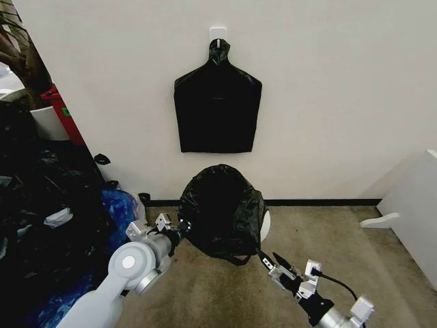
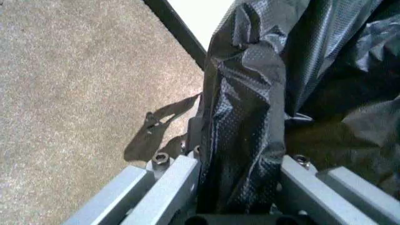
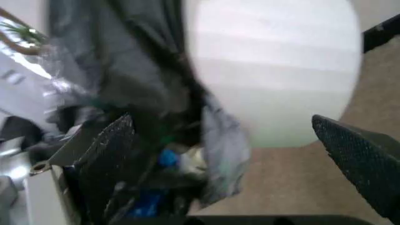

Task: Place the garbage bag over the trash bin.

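Observation:
The glossy black garbage bag (image 1: pixel 220 208) is draped over the trash bin, a white bucket whose bare side shows as a sliver (image 1: pixel 265 225) at the lower right. My left gripper (image 1: pixel 179 229) is at the bag's left side. In the left wrist view a crinkled fold of the bag (image 2: pixel 247 122) runs between the fingers (image 2: pixel 172 185), so this gripper (image 2: pixel 240 192) is shut on it. My right gripper (image 1: pixel 271 261) stands open just below and right of the bag's hanging edge. The right wrist view has the white bin (image 3: pixel 275 75) and a loose bag flap (image 3: pixel 218 150) between the spread fingers (image 3: pixel 356 152).
A flat black bag pack (image 1: pixel 217 109) hangs from a wall hook above the bin. A heap of black and blue bags (image 1: pixel 54 225) fills the left side. White box furniture (image 1: pixel 416 205) stands at the right. Brown carpet (image 1: pixel 225 294) lies in front.

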